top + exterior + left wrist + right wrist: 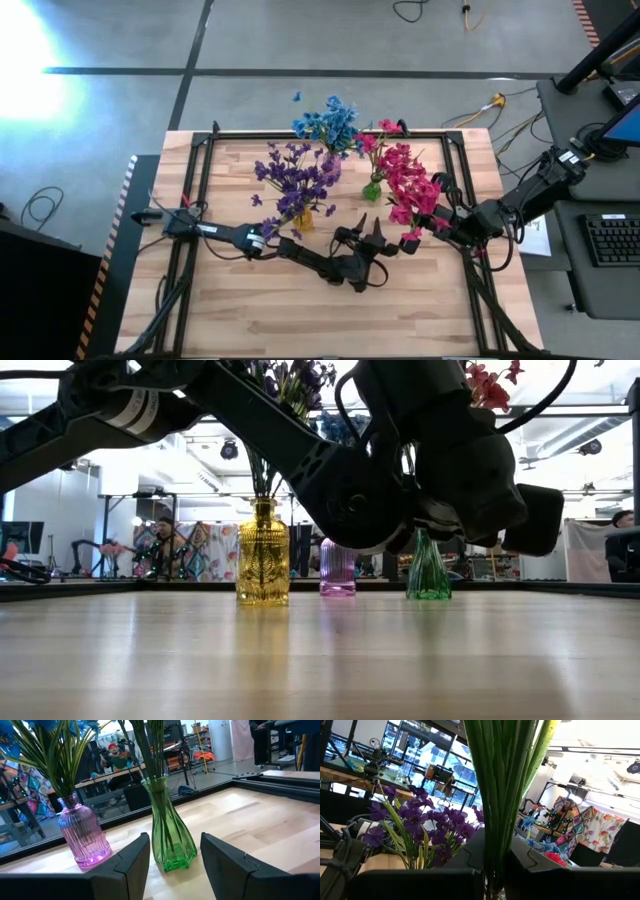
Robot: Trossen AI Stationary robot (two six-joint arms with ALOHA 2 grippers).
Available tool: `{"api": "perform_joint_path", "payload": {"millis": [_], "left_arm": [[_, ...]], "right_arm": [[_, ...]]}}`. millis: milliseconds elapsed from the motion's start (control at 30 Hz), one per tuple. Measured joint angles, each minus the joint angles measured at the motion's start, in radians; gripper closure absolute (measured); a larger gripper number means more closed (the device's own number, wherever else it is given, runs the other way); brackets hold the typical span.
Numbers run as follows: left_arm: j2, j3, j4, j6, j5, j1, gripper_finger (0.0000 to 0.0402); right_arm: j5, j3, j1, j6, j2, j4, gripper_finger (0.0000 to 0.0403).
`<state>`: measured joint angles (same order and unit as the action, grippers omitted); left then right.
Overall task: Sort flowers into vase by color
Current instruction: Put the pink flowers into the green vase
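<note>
My left gripper (377, 232) hangs over the middle of the wooden table (300, 320), its two dark fingers (131, 860) spread apart with nothing between them. Through the gap I look straight at the green glass vase (170, 827), which stands just ahead of my fingertips, not touching them. Green stems rise out of its neck. Beside it stands the pink ribbed vase (82, 836), holding the stems of the blue flowers (327, 122).

My right gripper (418, 228) comes in from the table's right side, and its fingers are closed on a bunch of green stems (505, 785) belonging to the red-pink flowers (410, 182). The blooms sit above the green vase, and I cannot tell whether the stems I hold reach down into it.

The purple flowers (293, 178) stand in the yellow vase (263, 555), left of the other two. Seen from table height, the three vases stand upright in a row at the far side: yellow, pink, green. A person shows in the room beyond the table.
</note>
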<state>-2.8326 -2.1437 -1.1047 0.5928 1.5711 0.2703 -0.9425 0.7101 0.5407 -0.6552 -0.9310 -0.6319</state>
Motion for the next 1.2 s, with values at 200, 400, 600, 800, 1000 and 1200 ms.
{"api": "perform_joint_path", "payload": {"millis": [200,400,600,800,1000,1200], "left_arm": [[0.000,0.000,0.052,0.007,0.000,-0.003,0.0239],[0.000,-0.003,0.050,-0.029,0.000,-0.003,0.0216],[0.000,-0.002,0.051,-0.214,0.000,-0.005,0.0195],[-0.001,0.007,0.051,-0.247,-0.030,-0.002,0.0193],[-0.001,0.009,0.085,-0.106,-0.042,-0.012,0.0193],[-0.001,0.009,0.100,-0.093,-0.061,-0.010,0.0193]], "right_arm": [[0.000,0.000,0.000,-0.002,0.000,0.001,0.0374],[0.011,0.000,0.000,0.003,0.000,0.001,0.0374],[0.092,-0.014,-0.022,0.053,0.000,0.002,0.0374],[0.088,-0.052,-0.088,0.091,0.000,-0.001,0.0374],[0.087,-0.089,-0.193,0.168,0.000,-0.001,0.0374],[0.189,-0.091,-0.273,0.196,-0.001,-0.002,0.0374]]}}
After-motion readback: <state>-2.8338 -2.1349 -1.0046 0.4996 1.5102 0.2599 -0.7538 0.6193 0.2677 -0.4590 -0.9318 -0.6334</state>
